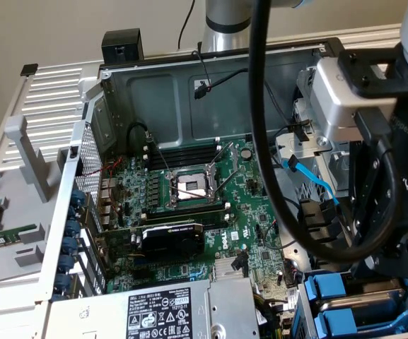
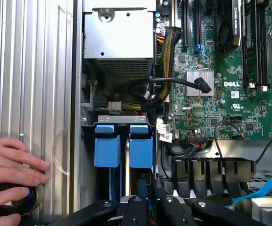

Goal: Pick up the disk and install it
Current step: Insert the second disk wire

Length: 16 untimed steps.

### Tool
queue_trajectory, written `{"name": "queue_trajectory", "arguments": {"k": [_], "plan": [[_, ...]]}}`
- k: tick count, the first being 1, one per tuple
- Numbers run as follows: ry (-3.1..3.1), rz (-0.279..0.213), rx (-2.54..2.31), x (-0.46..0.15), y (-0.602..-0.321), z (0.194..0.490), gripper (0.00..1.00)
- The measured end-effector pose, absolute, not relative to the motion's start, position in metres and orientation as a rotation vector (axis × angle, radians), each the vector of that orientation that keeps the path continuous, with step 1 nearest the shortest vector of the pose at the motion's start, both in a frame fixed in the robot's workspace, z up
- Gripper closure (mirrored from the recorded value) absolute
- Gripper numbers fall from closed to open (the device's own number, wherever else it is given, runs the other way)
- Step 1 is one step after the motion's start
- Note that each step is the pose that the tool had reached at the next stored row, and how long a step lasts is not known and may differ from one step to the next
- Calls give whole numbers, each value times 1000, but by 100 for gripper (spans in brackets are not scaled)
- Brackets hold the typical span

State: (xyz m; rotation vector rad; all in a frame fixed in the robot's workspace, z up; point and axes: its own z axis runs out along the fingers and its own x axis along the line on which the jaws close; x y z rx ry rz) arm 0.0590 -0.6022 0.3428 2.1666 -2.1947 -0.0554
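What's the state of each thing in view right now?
Computer case: open, side panel off.
Processor socket: bare, no heatsink on it.
Graphics card: seated in its slot.
Blue disk carriers: two, side by side in the drive bay.
Blue data cable: hanging loose.
Hand: resting on ribbed metal beside the case.
Gripper: over the drive bay, close to the carriers.

Drive bay [image 2: 124, 123] hemmed in — black cables [image 2: 150, 92] close beside, person's hand [image 2: 11, 172] on ribbed metal beside the case.
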Motion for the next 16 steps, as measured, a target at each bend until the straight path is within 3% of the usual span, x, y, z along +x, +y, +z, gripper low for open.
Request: {"name": "queue_trajectory", "arguments": {"k": [16], "plan": [[-2195,-57,2167,59,-602,339,84]]}}
